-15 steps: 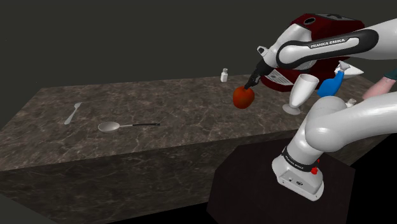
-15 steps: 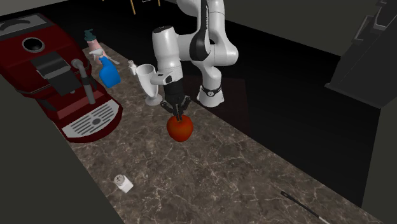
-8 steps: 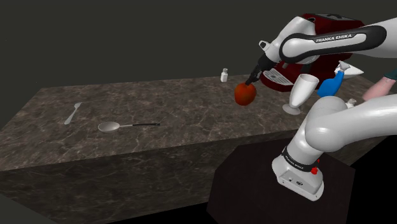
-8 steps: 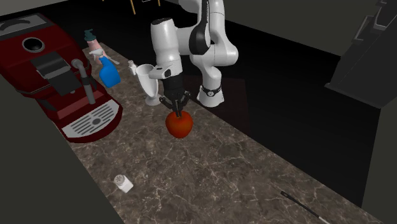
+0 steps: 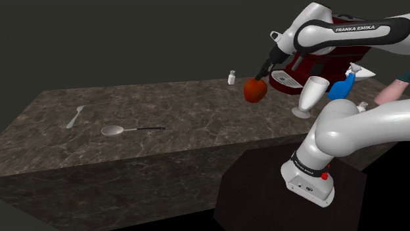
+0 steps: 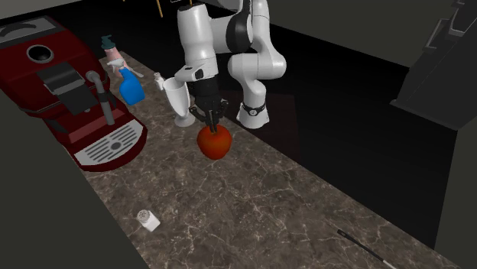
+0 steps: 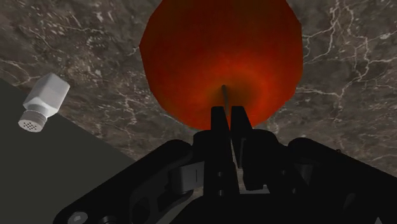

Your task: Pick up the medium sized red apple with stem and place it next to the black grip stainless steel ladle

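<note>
The carry spans only part of the counter (image 5: 197, 125), from the red apple (image 5: 255, 90) hanging upper right in the shoulder view to the ladle (image 5: 131, 129) lower left. The jaws are clamped only on the apple's thin stem (image 7: 226, 94), so a swing could drop it. Dark veined stone counter, dim plain walls.

A dark, white-veined marble table (image 5: 197, 111) carries a ladle (image 5: 125, 130) with a pale bowl and thin black handle, lying flat toward the shoulder view's left, with a small pale utensil (image 5: 75, 117) well apart beyond it. At the opposite end stand a red coffee machine (image 6: 69, 92), a blue spray bottle (image 6: 130, 88) just beside it and a white goblet (image 5: 309, 95) near the front edge. A small white shaker (image 5: 231, 77) sits by the far edge.
</note>
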Robot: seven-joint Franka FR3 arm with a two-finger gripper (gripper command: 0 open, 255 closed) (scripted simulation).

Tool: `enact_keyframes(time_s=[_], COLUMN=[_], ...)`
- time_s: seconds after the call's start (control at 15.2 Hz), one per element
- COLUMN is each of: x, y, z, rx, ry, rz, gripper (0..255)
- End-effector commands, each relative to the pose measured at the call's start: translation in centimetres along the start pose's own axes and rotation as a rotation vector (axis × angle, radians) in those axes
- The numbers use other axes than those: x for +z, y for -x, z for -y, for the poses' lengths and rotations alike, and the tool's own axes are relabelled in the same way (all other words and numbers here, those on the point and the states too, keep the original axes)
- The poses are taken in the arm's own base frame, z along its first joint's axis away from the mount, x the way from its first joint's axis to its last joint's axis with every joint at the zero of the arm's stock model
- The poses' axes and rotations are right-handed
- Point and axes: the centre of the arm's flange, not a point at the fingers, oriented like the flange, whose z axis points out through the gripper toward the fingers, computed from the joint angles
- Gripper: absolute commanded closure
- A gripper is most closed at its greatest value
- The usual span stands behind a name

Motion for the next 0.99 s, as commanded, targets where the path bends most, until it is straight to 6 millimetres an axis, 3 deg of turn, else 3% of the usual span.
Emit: enact_keyframes(time_s=[0.0, 0.92], x=[-0.9, -7.6], y=[-0.4, -3.5], z=[-0.1, -0.3], rx=[0.000, 0.000], ry=[0.000, 0.000], rz=[0.000, 0.000], gripper=[255, 255])
